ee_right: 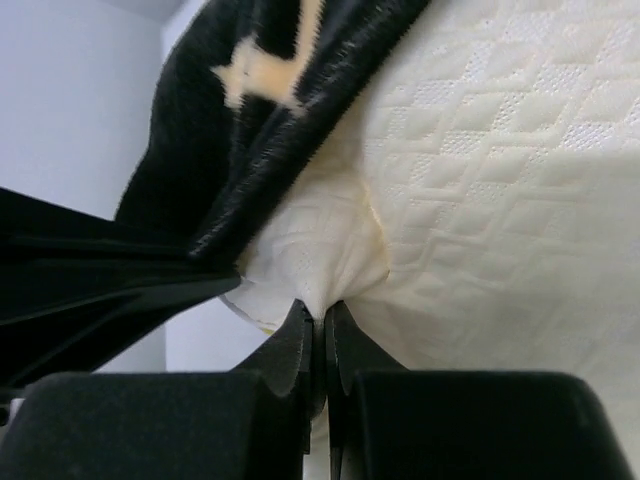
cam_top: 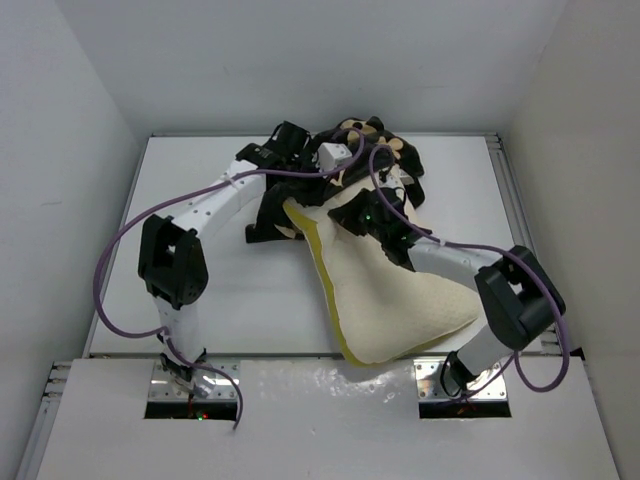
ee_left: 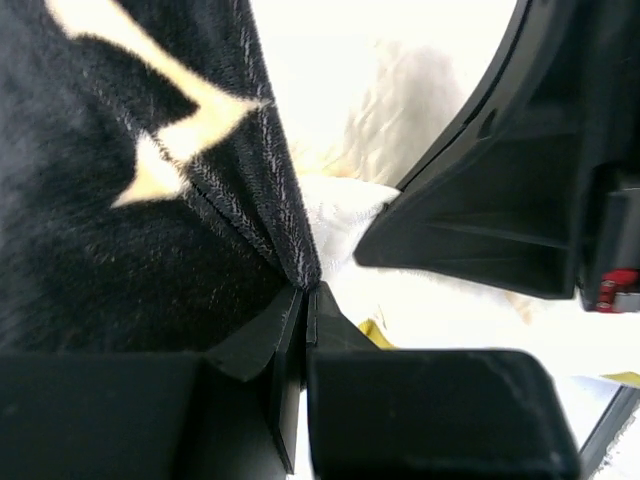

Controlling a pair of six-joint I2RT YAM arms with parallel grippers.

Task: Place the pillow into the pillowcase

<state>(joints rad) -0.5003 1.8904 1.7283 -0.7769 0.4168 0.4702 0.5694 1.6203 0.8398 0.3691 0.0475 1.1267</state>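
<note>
Pillow lies on table, centre-right, yellow piping along its left edge, broad end toward right arm base. Narrow far end reaches into bunched pillowcase, which sits at far centre of table and covers only that end; most of pillow bare. Left pincer pressed together on fold of black pillowcase fabric. Right pincer pressed together on pinch of cream pillow fabric, just beside pillowcase edge. Both pincers close together at pillowcase mouth.
</note>
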